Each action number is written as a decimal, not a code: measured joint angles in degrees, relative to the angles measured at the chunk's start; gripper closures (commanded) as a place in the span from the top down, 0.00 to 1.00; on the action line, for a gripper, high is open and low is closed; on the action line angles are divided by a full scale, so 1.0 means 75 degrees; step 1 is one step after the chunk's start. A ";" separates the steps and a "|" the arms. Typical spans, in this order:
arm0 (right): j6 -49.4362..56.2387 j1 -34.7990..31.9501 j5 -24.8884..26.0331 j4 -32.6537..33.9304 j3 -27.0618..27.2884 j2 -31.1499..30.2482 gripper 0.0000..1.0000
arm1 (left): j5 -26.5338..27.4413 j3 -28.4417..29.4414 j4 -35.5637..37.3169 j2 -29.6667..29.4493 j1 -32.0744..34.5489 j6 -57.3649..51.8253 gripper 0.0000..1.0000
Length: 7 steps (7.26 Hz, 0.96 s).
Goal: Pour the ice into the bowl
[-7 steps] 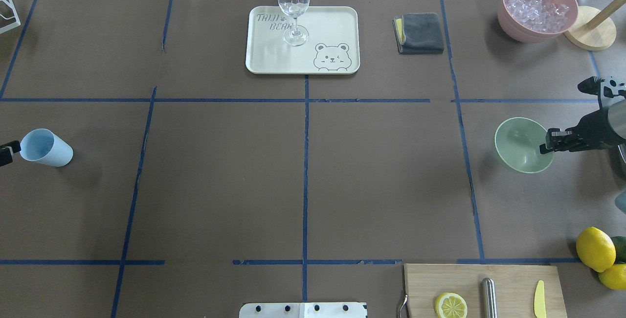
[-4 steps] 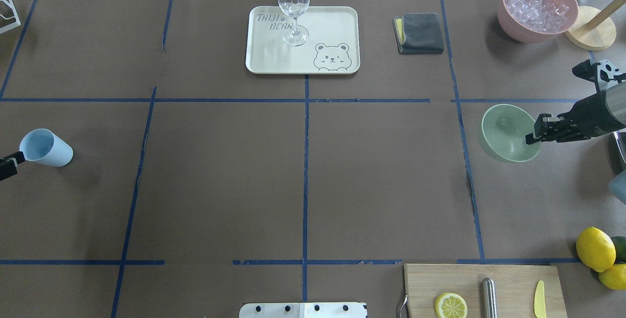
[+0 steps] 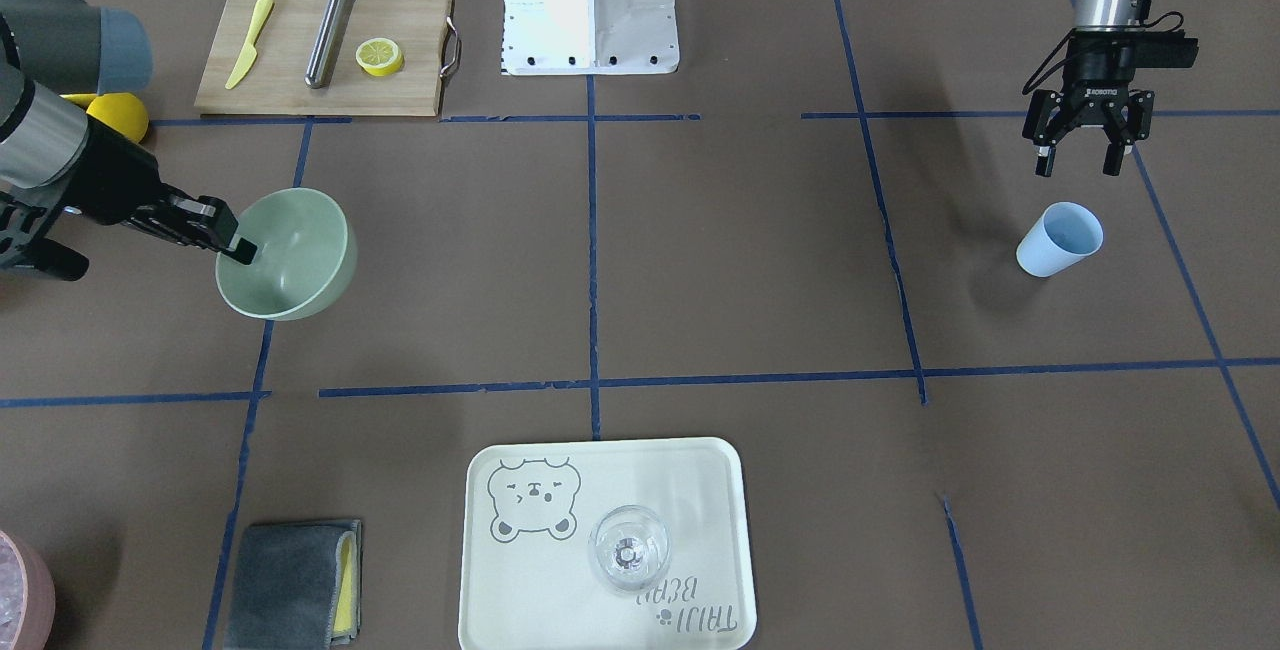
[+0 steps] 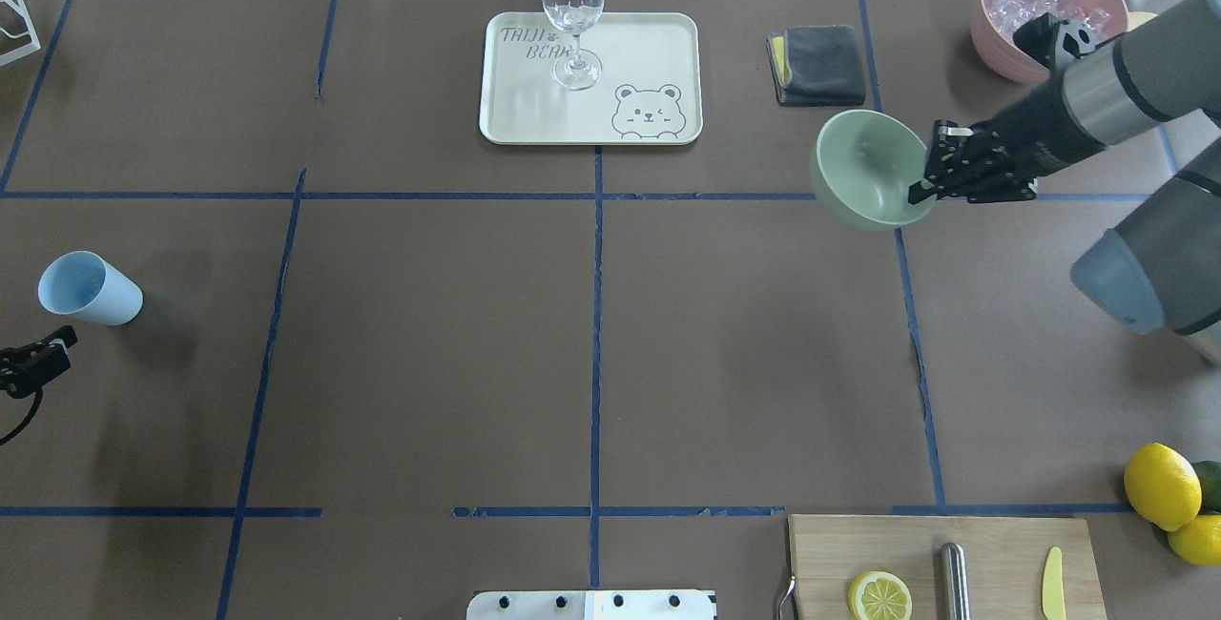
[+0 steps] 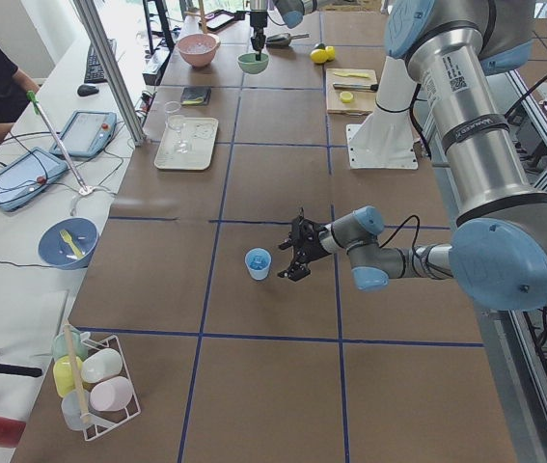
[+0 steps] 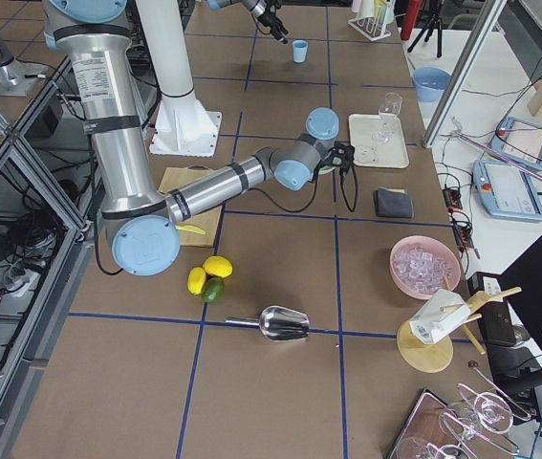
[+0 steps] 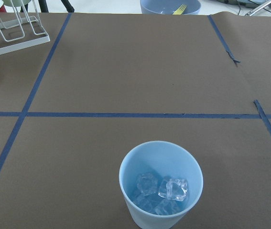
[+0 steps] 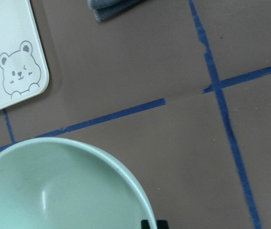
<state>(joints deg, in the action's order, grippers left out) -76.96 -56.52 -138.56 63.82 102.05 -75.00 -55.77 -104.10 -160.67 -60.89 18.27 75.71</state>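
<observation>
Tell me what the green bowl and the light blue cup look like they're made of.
Green bowl: likely plastic, matte; smooth opaque walls with only a soft sheen. Light blue cup: probably plastic too, matte; thin even rim, opaque uniform colour.

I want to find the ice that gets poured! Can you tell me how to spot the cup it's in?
On the brown table with blue tape lines, go to the robot's left side, far from the bear tray. There a small light blue cup stands alone by the open left gripper. Unlike the full pink bowl, it holds only a few clear ice cubes.
</observation>
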 measured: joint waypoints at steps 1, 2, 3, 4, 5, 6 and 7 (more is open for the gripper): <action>-0.0451 0.0308 0.0124 0.0374 0.0011 0.0524 0.00 | 0.0406 0.0169 0.0009 -0.0192 -0.0104 0.0066 1.00; -0.0904 0.0633 0.0323 0.0582 0.0014 0.0934 0.00 | 0.0733 0.0340 0.0018 -0.0421 -0.0146 0.0086 1.00; -0.1273 0.0925 0.0525 0.0668 0.0011 0.1225 0.00 | 0.1013 0.0528 0.0025 -0.0625 -0.0166 0.0089 1.00; -0.1528 0.1181 0.0715 0.0728 -0.0002 0.1445 0.00 | 0.1275 0.0762 0.0031 -0.0841 -0.0170 0.0089 1.00; -0.1708 0.1440 0.0931 0.0853 -0.0023 0.1677 0.00 | 0.1493 0.1035 0.0034 -0.1099 -0.0173 0.0089 1.00; -0.1878 0.1727 0.1217 0.1026 -0.0056 0.1941 0.00 | 0.1672 0.1333 0.0035 -0.1381 -0.0174 0.0086 1.00; -0.2054 0.2010 0.1540 0.1169 -0.0091 0.2193 0.00 | 0.1802 0.1591 0.0036 -0.1622 -0.0174 0.0081 1.00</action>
<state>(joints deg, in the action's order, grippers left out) -92.36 -41.44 -127.01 72.58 101.37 -58.55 -42.25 -92.17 -160.40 -73.06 16.97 76.32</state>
